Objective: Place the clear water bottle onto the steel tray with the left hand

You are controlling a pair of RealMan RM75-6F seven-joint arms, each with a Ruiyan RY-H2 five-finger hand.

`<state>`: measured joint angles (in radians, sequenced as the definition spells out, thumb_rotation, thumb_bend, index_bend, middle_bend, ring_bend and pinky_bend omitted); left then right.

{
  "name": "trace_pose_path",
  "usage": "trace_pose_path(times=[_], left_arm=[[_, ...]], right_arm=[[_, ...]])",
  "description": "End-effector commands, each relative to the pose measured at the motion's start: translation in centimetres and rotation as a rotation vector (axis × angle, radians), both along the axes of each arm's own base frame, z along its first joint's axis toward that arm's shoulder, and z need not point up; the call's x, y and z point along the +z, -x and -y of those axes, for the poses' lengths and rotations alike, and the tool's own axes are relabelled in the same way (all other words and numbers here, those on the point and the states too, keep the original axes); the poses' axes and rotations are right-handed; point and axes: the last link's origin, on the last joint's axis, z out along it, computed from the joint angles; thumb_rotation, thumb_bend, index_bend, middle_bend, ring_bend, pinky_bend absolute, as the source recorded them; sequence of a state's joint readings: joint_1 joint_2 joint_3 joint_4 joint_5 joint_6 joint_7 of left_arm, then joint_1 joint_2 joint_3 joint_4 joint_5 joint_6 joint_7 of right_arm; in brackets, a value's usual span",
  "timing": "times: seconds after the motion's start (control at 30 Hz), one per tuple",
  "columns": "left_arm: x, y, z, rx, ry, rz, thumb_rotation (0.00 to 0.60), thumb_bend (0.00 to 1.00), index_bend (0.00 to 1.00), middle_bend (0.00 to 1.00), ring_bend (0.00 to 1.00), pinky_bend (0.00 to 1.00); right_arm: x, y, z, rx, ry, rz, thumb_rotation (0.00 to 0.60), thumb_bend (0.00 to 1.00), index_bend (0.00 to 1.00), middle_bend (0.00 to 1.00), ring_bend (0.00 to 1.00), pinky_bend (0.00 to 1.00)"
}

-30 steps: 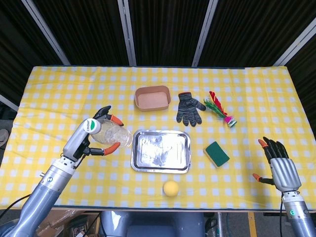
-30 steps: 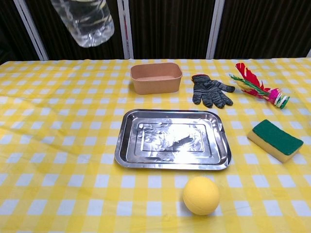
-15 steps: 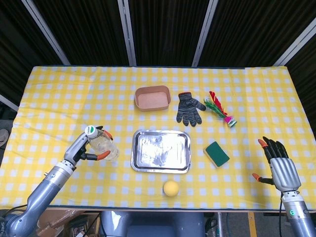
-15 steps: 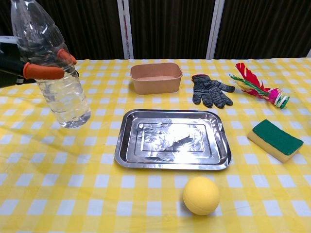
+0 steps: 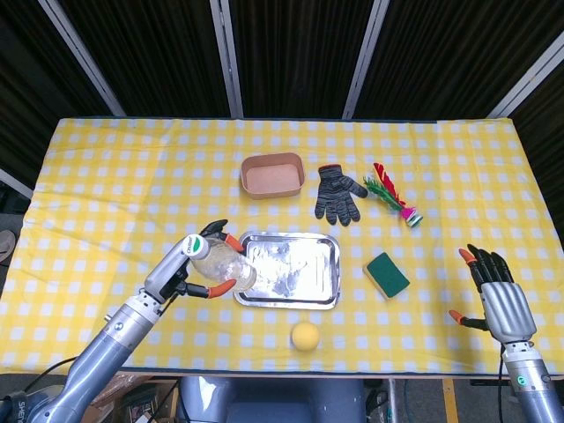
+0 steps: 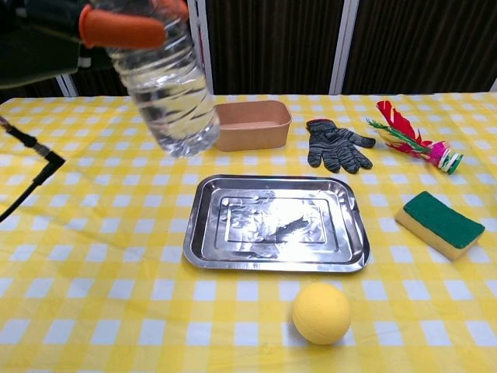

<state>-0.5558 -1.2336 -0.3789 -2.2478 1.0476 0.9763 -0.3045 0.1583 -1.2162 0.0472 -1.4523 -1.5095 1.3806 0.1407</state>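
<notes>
Left hand (image 5: 204,264) holds the clear water bottle (image 5: 222,261) in the head view, with its orange-tipped fingers wrapped around the bottle's sides. The bottle is up in the air and tilted, with its green and white cap (image 5: 197,244) pointing to the left and its bottom over the left edge of the steel tray (image 5: 300,291). The right hand (image 5: 499,295) waits far off at the near right of the table. Its fingers are spread and it holds nothing. A yellow ball (image 5: 305,336) sits just near of the tray, and a green sponge (image 5: 387,274) lies to the tray's right.

From the chest view, the bottle (image 6: 167,93) hangs high above the table, to the left of the tray (image 6: 276,256) and in front of the brown box (image 6: 250,123). Two orange fingertips press on its upper part. Most of the hand is cut off at the top, so how firm the hold is cannot be seen.

Things could go wrong from here. The bottle is smooth and leaning, so it may slip out if the fingers loosen too soon. If it comes down on the tray's raised rim and not the flat middle, it may tip over and roll off. If it falls, it could bump the ball away.
</notes>
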Motion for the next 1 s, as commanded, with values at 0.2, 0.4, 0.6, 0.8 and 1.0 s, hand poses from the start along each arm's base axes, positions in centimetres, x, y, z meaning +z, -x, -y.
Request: trace_pose_path(times=[0.2, 0.4, 0.6, 0.8, 1.0], left_arm=[[-0.3, -5.9, 1.1, -0.077, -0.063, -0.001, 0.600, 0.47, 0.50, 0.46, 0.00, 0.00], [-2.7, -2.0, 1.1, 0.058, -0.048, -0.138, 0.600, 0.47, 0.50, 0.46, 0.00, 0.00], [-5.3, 1.7, -0.4, 0.155, -0.018, -0.172, 0.600, 0.47, 0.50, 0.46, 0.00, 0.00], [-6.8, 0.6, -1.6, 0.136, -0.017, -0.119, 0.600, 0.48, 0.50, 0.47, 0.00, 0.00], [-10.4, -3.6, -2.0, 0.070, 0.041, -0.077, 0.600, 0.48, 0.50, 0.46, 0.00, 0.00]], right_arm=[[0.1, 0.0, 0.0, 0.000, 0.002, 0.008, 0.600, 0.05, 0.05, 0.00, 0.00, 0.00], [0.4, -0.2, -0.2, 0.008, 0.007, 0.018, 0.600, 0.05, 0.05, 0.00, 0.00, 0.00], [0.2, -0.2, -0.1, 0.003, 0.001, 0.013, 0.600, 0.05, 0.05, 0.00, 0.00, 0.00], [0.0, 0.0, 0.0, -0.006, -0.003, 0.007, 0.600, 0.05, 0.05, 0.00, 0.00, 0.00], [0.0, 0.0, 0.1, -0.007, -0.003, 0.004, 0.600, 0.05, 0.05, 0.00, 0.00, 0.00]])
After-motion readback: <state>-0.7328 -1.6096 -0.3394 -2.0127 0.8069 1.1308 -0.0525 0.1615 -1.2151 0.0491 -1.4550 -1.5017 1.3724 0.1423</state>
